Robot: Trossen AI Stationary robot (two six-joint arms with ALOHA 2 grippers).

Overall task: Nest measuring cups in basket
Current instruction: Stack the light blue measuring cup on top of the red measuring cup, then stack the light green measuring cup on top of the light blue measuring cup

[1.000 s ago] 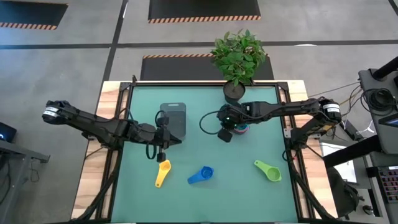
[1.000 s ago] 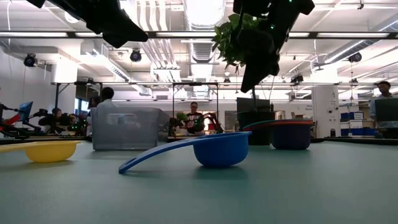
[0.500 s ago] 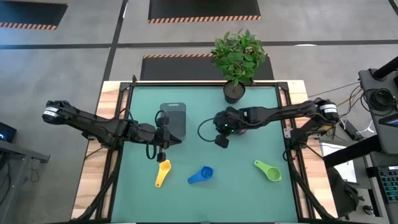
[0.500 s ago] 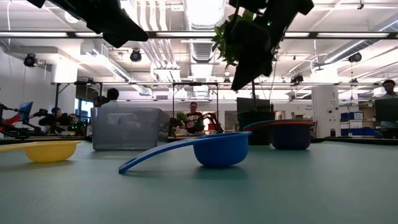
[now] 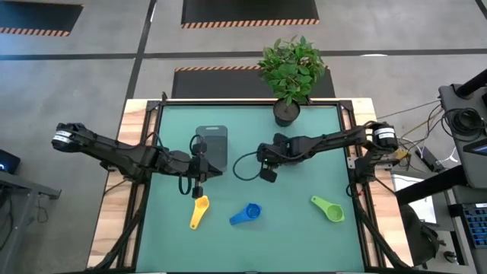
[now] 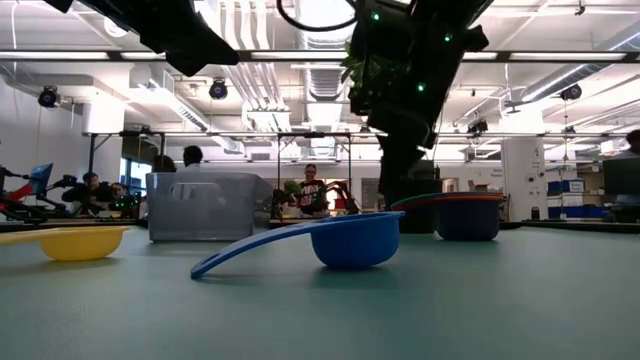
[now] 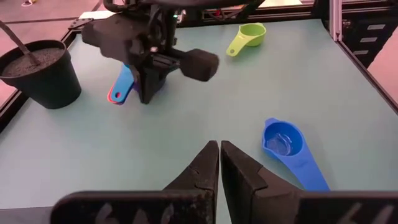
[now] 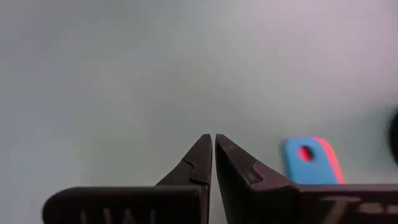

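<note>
My left gripper (image 5: 196, 189) is shut on nothing and hovers between the dark grey basket (image 5: 212, 146) and the yellow cup (image 5: 199, 211). My right gripper (image 5: 265, 163) points down, shut and empty, above bare mat near the table's middle. Beside it lie the stacked cups' cyan handle (image 8: 308, 158) on a red one (image 7: 121, 87); the right arm hides that stack in the high view. In the low view the stack (image 6: 468, 215) sits on the mat. The blue cup (image 5: 246, 214) and green cup (image 5: 328, 208) rest on their bowls. No orange cup shows.
A black plant pot (image 5: 286, 112) with a leafy plant stands at the far edge, close behind the right arm. Black rails frame the green mat (image 5: 304, 236). Open mat lies between basket and right gripper. People sit in the room beyond the table.
My right gripper has moved away from the stacked cups toward the table's left and slightly toward its near edge, and it hangs lower in the low view. The stack stays where it was. The left arm has kept still.
</note>
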